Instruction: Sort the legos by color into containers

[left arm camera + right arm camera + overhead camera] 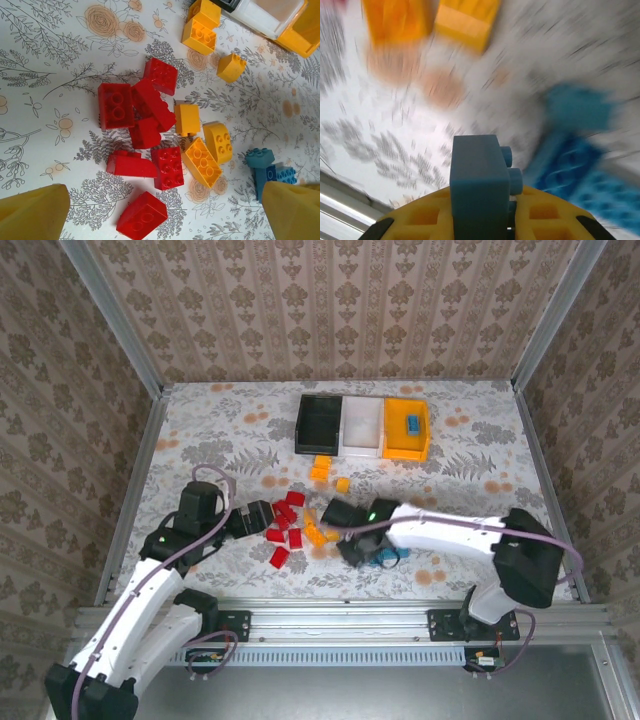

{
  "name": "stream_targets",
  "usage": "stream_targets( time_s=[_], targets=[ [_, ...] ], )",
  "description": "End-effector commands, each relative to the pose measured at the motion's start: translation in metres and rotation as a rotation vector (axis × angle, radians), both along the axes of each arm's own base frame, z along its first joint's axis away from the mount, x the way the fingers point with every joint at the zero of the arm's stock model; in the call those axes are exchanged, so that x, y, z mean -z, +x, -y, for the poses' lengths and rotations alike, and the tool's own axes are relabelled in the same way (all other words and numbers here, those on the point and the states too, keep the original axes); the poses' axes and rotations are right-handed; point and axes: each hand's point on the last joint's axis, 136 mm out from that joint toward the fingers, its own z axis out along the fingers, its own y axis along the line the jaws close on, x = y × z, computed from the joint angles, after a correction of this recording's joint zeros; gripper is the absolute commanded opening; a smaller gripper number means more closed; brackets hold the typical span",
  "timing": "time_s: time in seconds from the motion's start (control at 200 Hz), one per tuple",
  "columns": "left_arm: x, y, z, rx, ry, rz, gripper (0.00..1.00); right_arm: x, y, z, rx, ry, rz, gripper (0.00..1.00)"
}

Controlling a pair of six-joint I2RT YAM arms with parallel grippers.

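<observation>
Three joined containers sit at the back: a black tray [304, 426], a white tray [362, 422] and a yellow-orange tray [395, 436] holding a blue lego [411, 423]. Red legos [283, 526] [116, 106] lie in a cluster mid-table, with orange legos [318, 533] [204, 162] to their right. My left gripper [262, 518] [162, 222] hovers open over the red cluster, nothing between its yellow fingers [32, 212]. My right gripper [360, 550] [485, 220] is shut on a blue lego [480, 185], just beside other blue legos [580, 150] [267, 167].
Two more orange legos [321, 469] lie just in front of the black tray. An aluminium frame [135, 460] and patterned walls fence the flowered table on three sides. The right wrist view is blurred by motion.
</observation>
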Motion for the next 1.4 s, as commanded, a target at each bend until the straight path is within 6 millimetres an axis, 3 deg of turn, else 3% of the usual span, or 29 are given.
stream_targets(
  time_s=[0.0, 0.07, 0.16, 0.335, 0.445, 0.585, 0.705, 0.91, 1.05, 1.115, 1.215, 1.39],
  targets=[
    [-0.017, 0.008, 0.002, 0.014, -0.002, 0.042, 1.0, -0.066, 0.067, 0.039, 0.134, 0.052, 0.139, 0.21],
    [-0.016, 0.012, 0.004, 0.023, 0.004, 0.039, 1.0, -0.093, 0.117, 0.065, 0.242, 0.066, 0.198, 0.21],
    [-0.013, 0.016, 0.006, 0.029, 0.008, 0.03, 1.0, -0.11, 0.175, 0.099, 0.384, 0.08, 0.258, 0.21],
    [-0.011, 0.017, 0.007, 0.04, 0.016, 0.012, 1.0, -0.102, 0.259, 0.14, 0.536, 0.041, 0.298, 0.21],
    [-0.008, 0.013, 0.002, 0.035, 0.033, 0.004, 1.0, -0.081, 0.294, 0.154, 0.576, 0.023, 0.275, 0.21],
    [-0.003, 0.008, -0.005, 0.023, 0.054, -0.01, 1.0, -0.063, 0.32, 0.164, 0.612, 0.012, 0.259, 0.22],
    [-0.003, 0.009, -0.007, 0.015, 0.053, -0.013, 1.0, -0.06, 0.33, 0.167, 0.615, 0.009, 0.257, 0.42],
    [-0.004, 0.015, -0.003, 0.012, 0.028, -0.014, 1.0, -0.078, 0.327, 0.166, 0.605, 0.028, 0.279, 0.47],
    [-0.005, 0.016, -0.001, 0.011, 0.013, -0.009, 1.0, -0.109, 0.305, 0.163, 0.594, 0.071, 0.301, 0.47],
    [-0.004, 0.016, -0.001, 0.011, 0.008, -0.011, 1.0, -0.118, 0.281, 0.155, 0.569, 0.097, 0.285, 0.47],
    [0.0, 0.015, 0.003, 0.015, -0.008, -0.01, 1.0, -0.114, 0.23, 0.139, 0.516, 0.114, 0.213, 0.47],
    [0.006, 0.016, 0.016, 0.046, -0.018, -0.009, 1.0, -0.066, 0.127, 0.102, 0.39, 0.086, 0.045, 0.49]
  ],
)
